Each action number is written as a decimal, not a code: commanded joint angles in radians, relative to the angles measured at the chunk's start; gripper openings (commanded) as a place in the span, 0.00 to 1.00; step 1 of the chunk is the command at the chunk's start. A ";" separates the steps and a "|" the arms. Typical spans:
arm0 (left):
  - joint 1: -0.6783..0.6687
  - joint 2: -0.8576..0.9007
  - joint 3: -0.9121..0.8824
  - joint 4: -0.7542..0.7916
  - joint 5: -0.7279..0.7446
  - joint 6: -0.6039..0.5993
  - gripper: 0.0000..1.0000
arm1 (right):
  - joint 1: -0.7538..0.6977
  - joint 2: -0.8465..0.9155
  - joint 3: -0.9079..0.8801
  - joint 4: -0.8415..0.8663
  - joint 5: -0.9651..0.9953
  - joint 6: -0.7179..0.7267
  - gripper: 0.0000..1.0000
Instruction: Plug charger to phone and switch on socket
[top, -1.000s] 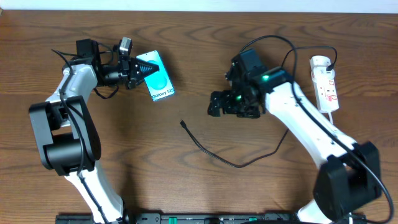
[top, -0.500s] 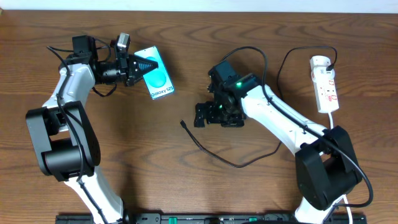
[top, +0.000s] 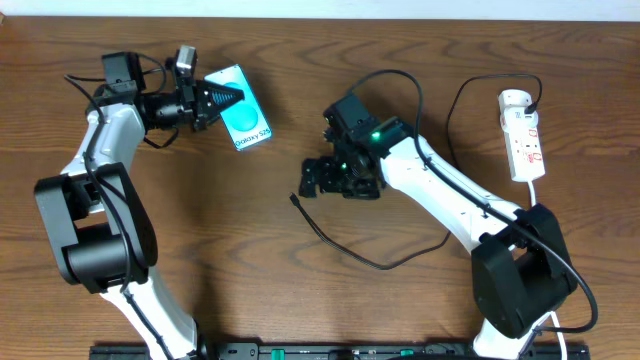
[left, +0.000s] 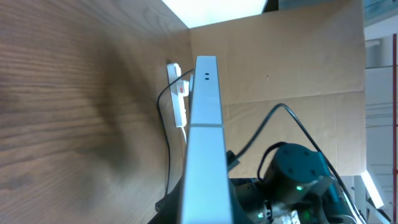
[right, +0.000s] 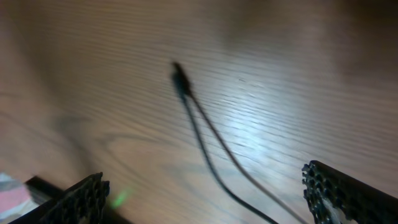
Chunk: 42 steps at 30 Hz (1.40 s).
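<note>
Left end effector (top: 214, 100) is gripping the phone (top: 248, 124) at far left. Right end effector (top: 311, 182), jaws wide, is hovering over the charger tip (top: 295, 200); centre it in the gap before closing.

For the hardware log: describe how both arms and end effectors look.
The left arm and right arm have white links, black joints and loose black cables. Left end effector: black tapered fingers. Right end effector: black, studded pads, a green light behind it.

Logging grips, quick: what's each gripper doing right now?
Left gripper: shut on the small teal-screened smartphone.
Right gripper: open, empty, over the thin black charger cable.
</note>
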 joint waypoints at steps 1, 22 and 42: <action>0.009 -0.043 0.031 0.061 0.051 -0.113 0.07 | 0.010 0.021 0.055 0.031 -0.072 -0.028 0.99; 0.015 -0.043 0.031 0.677 0.051 -0.624 0.07 | -0.031 0.143 0.411 -0.212 0.016 -0.312 0.99; 0.015 -0.043 0.031 0.708 0.051 -0.628 0.07 | 0.021 0.351 0.522 -0.346 0.291 -0.262 0.99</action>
